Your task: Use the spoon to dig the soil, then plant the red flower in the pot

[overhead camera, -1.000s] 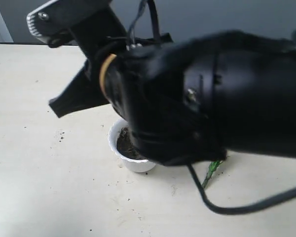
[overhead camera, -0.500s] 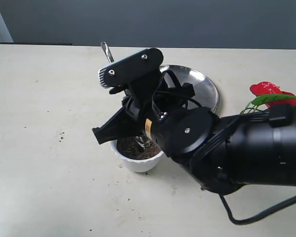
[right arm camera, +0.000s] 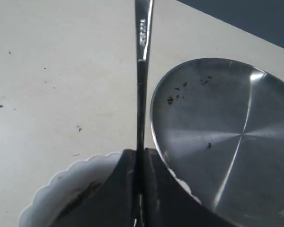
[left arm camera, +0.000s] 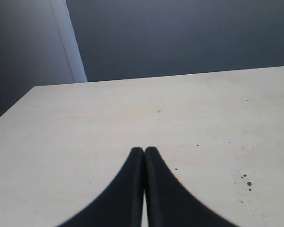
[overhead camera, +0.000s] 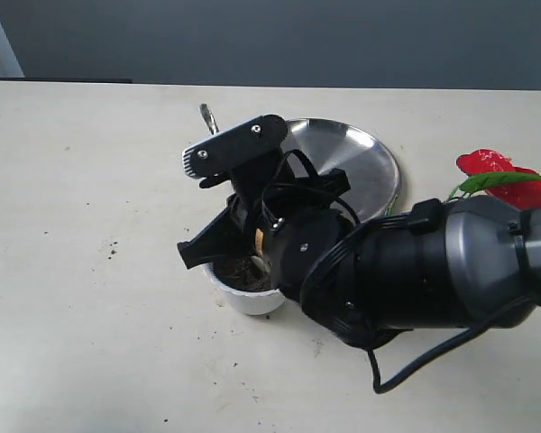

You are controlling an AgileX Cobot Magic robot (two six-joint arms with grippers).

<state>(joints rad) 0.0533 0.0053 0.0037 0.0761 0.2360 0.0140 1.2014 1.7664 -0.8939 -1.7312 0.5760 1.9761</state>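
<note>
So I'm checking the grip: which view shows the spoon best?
The right wrist view: the spoon handle runs clear out of the shut right gripper. The exterior view shows only its handle tip; the left wrist view, nothing.

No legible txt, brand or no. in any of the 3 views. Only mark: a small stamped imprint (right arm camera: 143,29) on the handle of the spoon (right arm camera: 140,80), seen in the right wrist view. It's a few chars running lengthwise along the shaft, too small & blurred to read.
</note>
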